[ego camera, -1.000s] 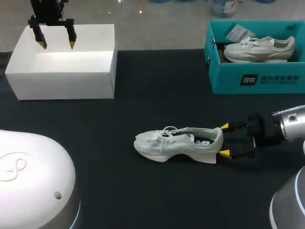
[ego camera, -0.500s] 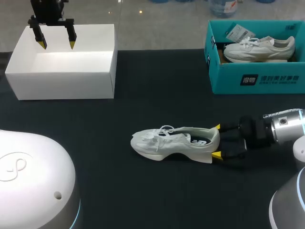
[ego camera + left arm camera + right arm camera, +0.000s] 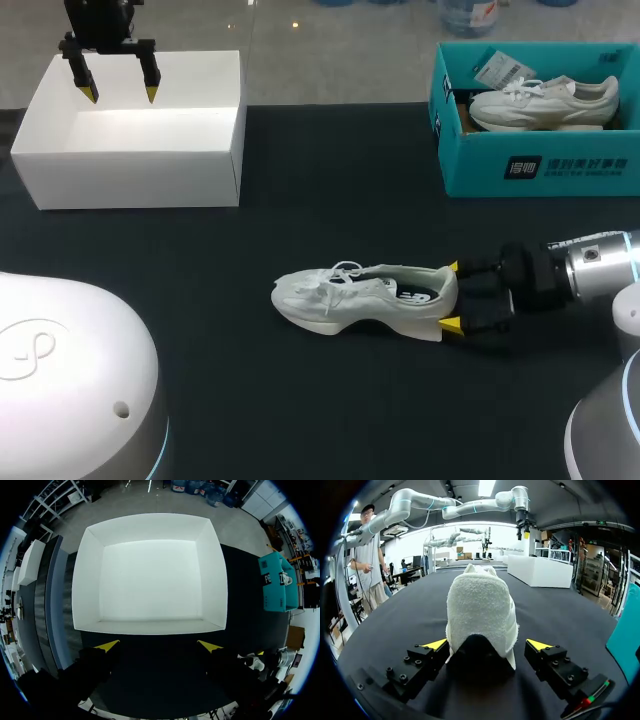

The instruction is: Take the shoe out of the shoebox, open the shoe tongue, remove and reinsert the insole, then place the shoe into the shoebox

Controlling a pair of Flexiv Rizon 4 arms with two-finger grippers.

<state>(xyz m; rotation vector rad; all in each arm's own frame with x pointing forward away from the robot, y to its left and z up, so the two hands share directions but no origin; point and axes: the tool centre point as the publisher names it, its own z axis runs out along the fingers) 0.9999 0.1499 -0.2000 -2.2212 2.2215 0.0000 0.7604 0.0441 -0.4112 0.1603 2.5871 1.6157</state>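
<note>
- White shoe (image 3: 360, 302) sits on its sole near the middle of the black table (image 3: 300, 420), a little toward the near edge. Its toe points at the left edge and its heel at the right edge.
- The right gripper (image 3: 451, 295) comes in low from the right edge, with its yellow tips on either side of the heel.
- In the right wrist view the shoe (image 3: 480, 605) fills the space ahead of that gripper (image 3: 487, 645). The jaws stand wide, and a small gap shows beside the heel on at least one side.
- The open white box (image 3: 130, 160) stands at the far left corner.
- The left gripper (image 3: 121, 95) hangs high near its front side with jaws spread wide and nothing between them. Its wrist view looks straight down into the box (image 3: 150, 522) beyond its tips (image 3: 159, 645).
- A teal shoebox (image 3: 540, 170) at the far right corner holds a second pale shoe (image 3: 545, 100).
</note>
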